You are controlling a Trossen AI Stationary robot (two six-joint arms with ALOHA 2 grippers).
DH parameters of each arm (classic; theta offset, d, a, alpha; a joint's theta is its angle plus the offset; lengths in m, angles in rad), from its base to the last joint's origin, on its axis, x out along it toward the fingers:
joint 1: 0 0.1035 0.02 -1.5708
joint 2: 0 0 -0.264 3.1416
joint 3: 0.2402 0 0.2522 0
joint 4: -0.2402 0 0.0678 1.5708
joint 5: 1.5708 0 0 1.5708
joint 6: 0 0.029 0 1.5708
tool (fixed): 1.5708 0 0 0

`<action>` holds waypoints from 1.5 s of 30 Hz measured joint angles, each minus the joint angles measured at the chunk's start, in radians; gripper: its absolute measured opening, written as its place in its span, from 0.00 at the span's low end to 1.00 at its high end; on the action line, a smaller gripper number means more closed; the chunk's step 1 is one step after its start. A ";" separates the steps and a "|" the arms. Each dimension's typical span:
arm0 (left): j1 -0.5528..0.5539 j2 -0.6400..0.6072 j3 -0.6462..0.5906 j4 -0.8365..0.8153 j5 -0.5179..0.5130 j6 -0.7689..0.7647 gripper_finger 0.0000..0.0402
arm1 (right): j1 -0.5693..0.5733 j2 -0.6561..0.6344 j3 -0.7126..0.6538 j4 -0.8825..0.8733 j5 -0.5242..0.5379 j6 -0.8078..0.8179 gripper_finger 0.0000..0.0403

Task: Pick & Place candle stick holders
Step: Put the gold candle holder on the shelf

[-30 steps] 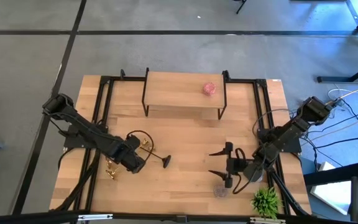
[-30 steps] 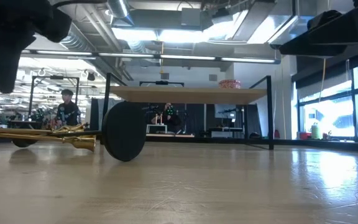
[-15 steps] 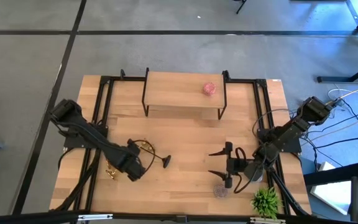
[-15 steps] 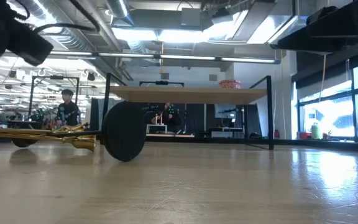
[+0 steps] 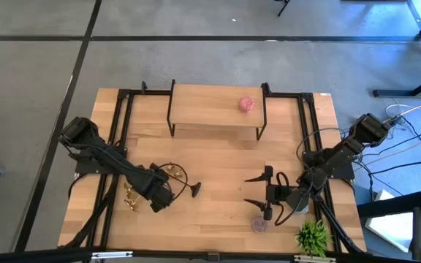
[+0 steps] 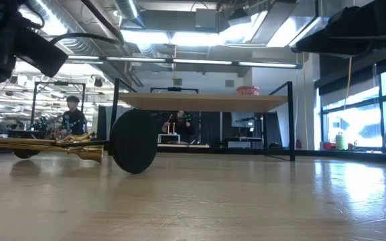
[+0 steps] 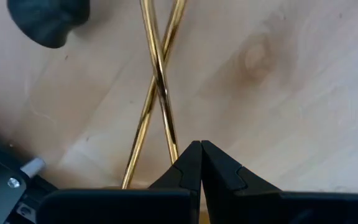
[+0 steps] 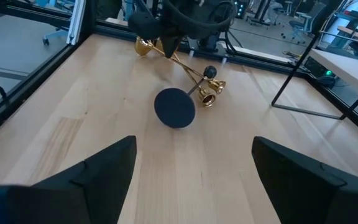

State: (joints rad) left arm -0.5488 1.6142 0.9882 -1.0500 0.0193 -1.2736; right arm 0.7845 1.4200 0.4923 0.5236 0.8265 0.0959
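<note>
Candle stick holders lie toppled together on the left half of the wooden surface (image 5: 218, 164): two gold candle stick holders (image 7: 157, 87) with thin stems crossed like an X, and one black candle stick holder (image 8: 175, 106) lying on its side, round base facing the middle of the surface. The left gripper (image 7: 201, 155) hangs just above the crossed gold stems, fingers pressed together, holding nothing. The right gripper (image 5: 267, 191) waits well apart on the right side, fingers spread wide and empty, near a small green plant (image 5: 313, 235).
</note>
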 joint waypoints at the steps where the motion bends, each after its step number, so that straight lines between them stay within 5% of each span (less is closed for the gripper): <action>1: 0.000 0.000 0.000 0.000 0.001 0.003 0.01 | 0.000 0.000 0.000 0.000 0.000 0.000 0.80; 7: 0.007 0.000 0.004 -0.006 0.070 0.030 0.01 | -0.010 0.000 0.000 0.000 0.000 0.000 0.80; 18: -0.062 0.000 0.107 -0.132 -0.002 -0.043 0.01 | -0.041 0.000 0.000 0.016 -0.072 0.001 0.80; 25: -0.127 0.000 0.114 -0.105 0.119 -0.108 0.04 | -0.041 0.000 0.000 0.018 -0.076 0.004 0.80; 38: -0.093 0.000 0.114 -0.137 -0.056 -0.120 0.40 | -0.041 0.000 0.000 0.020 -0.082 0.004 0.80; 45: -0.084 0.009 0.114 -0.131 -0.063 -0.133 0.44 | -0.041 0.001 0.000 0.019 -0.082 0.004 0.80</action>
State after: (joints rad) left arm -0.6324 1.6233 1.1027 -1.1810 -0.0440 -1.4061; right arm 0.7433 1.4208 0.4923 0.5423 0.7441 0.1001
